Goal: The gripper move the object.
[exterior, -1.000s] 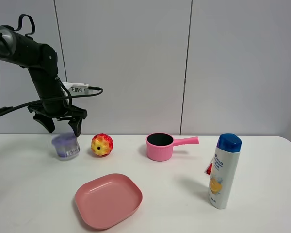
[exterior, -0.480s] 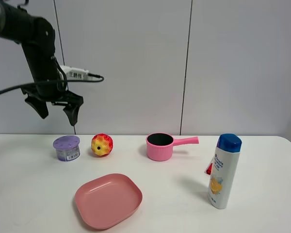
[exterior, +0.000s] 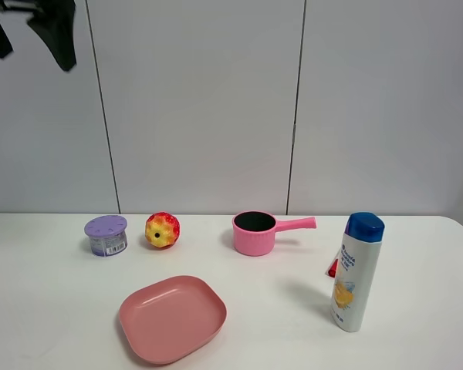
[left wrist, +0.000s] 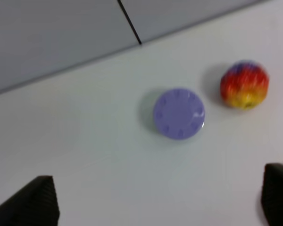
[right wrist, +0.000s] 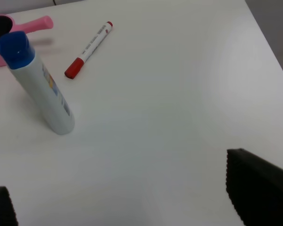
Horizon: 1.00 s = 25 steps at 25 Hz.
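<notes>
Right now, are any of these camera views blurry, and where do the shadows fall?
The left wrist view is soft throughout: the lilac-lidded tub and the ball have smeared edges. The exterior high view is sharp and evenly lit, with a faint shadow left of the shampoo bottle. The right wrist view is fairly clear, the marker legible, the dark gripper fingers unfocused.

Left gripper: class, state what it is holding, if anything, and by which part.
Nothing. The left gripper is open and high above the table; the lilac-lidded tub stands free beside the ball.
</notes>
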Each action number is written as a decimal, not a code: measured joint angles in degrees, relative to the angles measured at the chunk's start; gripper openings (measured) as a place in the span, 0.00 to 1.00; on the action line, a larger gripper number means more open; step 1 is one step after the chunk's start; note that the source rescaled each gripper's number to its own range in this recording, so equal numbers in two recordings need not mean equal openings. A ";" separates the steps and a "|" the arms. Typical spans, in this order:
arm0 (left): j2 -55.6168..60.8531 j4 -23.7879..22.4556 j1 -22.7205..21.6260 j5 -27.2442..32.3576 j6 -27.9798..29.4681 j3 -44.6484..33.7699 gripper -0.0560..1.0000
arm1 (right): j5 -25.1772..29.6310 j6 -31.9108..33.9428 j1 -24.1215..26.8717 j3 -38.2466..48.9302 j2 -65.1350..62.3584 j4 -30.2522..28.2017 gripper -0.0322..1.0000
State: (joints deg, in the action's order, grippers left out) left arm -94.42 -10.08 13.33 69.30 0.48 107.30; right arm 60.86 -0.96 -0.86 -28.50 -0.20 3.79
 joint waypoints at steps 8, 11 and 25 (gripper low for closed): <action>24.88 0.00 0.00 0.04 4.52 -16.13 0.52 | 0.00 0.00 0.00 0.00 0.00 0.00 1.00; 33.24 0.00 0.00 0.11 6.96 -25.41 0.52 | 0.00 0.00 0.00 0.00 0.00 0.00 1.00; 68.38 3.13 0.00 0.36 9.52 -64.50 0.52 | 0.00 0.00 0.00 0.00 0.00 0.00 1.00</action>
State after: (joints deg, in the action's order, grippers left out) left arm -26.04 -6.95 13.33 69.66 10.00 42.80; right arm 60.86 -0.96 -0.86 -28.50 -0.20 3.79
